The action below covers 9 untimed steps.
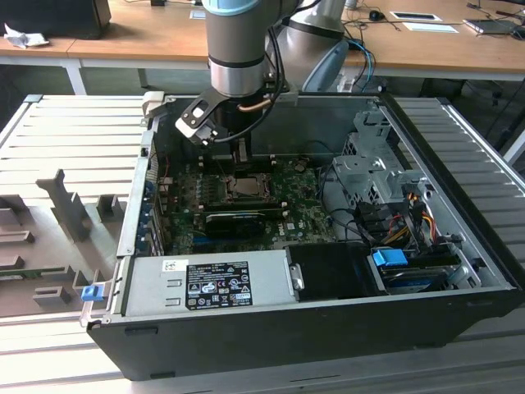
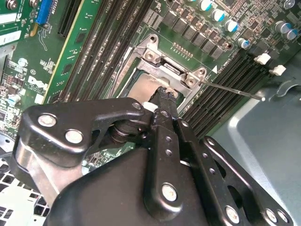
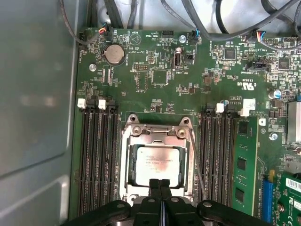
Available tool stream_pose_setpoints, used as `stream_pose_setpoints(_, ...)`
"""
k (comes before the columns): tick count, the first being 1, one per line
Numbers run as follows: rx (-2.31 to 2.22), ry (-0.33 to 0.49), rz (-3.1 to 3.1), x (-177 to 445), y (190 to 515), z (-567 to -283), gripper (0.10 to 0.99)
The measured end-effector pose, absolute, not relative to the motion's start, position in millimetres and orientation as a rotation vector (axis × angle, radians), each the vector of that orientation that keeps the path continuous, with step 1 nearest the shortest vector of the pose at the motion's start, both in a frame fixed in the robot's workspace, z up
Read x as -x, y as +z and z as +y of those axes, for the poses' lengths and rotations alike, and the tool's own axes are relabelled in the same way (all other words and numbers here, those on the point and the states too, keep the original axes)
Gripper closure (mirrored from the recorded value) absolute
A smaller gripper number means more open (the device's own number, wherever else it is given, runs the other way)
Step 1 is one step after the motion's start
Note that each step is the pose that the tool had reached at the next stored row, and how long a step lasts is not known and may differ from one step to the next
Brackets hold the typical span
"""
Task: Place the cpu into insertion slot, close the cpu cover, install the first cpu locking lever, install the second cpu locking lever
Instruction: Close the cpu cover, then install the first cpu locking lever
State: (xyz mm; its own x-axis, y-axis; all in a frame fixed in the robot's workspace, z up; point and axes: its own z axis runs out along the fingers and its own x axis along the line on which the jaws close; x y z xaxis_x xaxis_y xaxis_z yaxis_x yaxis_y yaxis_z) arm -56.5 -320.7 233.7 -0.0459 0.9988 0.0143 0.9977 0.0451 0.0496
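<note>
Sitting in the insertion slot (image 3: 124,141), the cpu (image 3: 157,162) shows through the cpu cover (image 3: 157,140) lying flat over it. The gripper (image 3: 160,182) is pinched together, empty, tips right at the cpu's edge.

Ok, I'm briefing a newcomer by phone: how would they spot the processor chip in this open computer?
Inside the open computer case, find the green board on its floor. Between the two banks of long black memory slots sits a metal frame; the chip is the silver-grey square showing through its window, smooth where the slots are ridged.
</note>
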Motion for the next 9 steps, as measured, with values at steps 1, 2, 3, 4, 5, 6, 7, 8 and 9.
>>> stream_pose_setpoints(1,-2.153,0.071,2.254,56.6,233.7,-320.7,0.98)
stream_pose_setpoints(2,-2.153,0.071,2.254,56.8,233.7,-320.7,0.98)
stream_pose_setpoints(3,-2.153,0.071,2.254,57.0,233.7,-320.7,0.98)
stream_pose_setpoints(4,-2.153,0.071,2.254,57.0,235.2,-320.7,0.98)
stream_pose_setpoints(5,-2.153,0.071,2.254,57.0,236.1,-320.7,0.98)
stream_pose_setpoints(6,-2.153,0.071,2.254,57.0,236.8,-320.7,0.98)
stream_pose_setpoints(7,-2.153,0.071,2.254,57.0,237.7,-320.7,0.98)
stream_pose_setpoints(8,-2.153,0.071,2.254,57.0,238.3,-320.7,0.98)
stream_pose_setpoints(9,-2.153,0.071,2.254,57.0,239.1,-320.7,0.98)
